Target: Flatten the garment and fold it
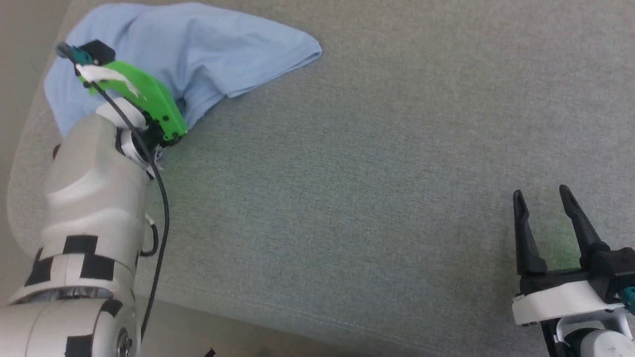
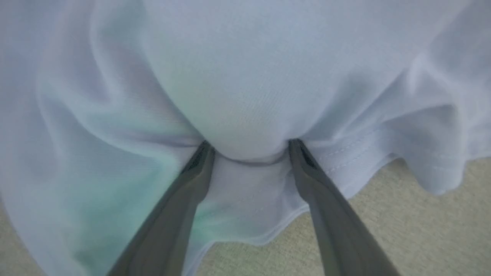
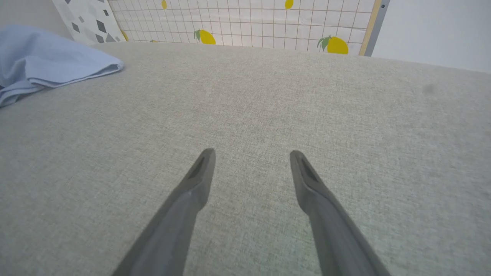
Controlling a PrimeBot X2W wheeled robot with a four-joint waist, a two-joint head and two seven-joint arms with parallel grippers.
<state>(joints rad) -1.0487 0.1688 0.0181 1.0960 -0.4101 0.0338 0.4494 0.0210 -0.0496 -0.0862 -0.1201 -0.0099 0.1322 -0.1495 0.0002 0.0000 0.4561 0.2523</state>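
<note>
The garment (image 1: 208, 49) is a light blue cloth lying bunched at the far left of the grey cushioned surface (image 1: 372, 173). My left arm reaches over it, its green wrist mount (image 1: 149, 101) covering the near part of the cloth. In the left wrist view my left gripper (image 2: 249, 147) stands open, both fingertips pressed into the garment (image 2: 245, 69), with a bulge of cloth between them and the hem just below. Far off at the lower right, my right gripper (image 1: 543, 196) is open above bare surface, holding nothing. From the right wrist view (image 3: 251, 157) the garment (image 3: 46, 61) lies at the far left.
The surface's rounded left edge (image 1: 22, 148) runs close beside the garment and my left forearm (image 1: 89, 198). A black cable (image 1: 161, 208) hangs along that arm. A panel with a lemon print (image 3: 249, 23) stands behind the surface's far edge.
</note>
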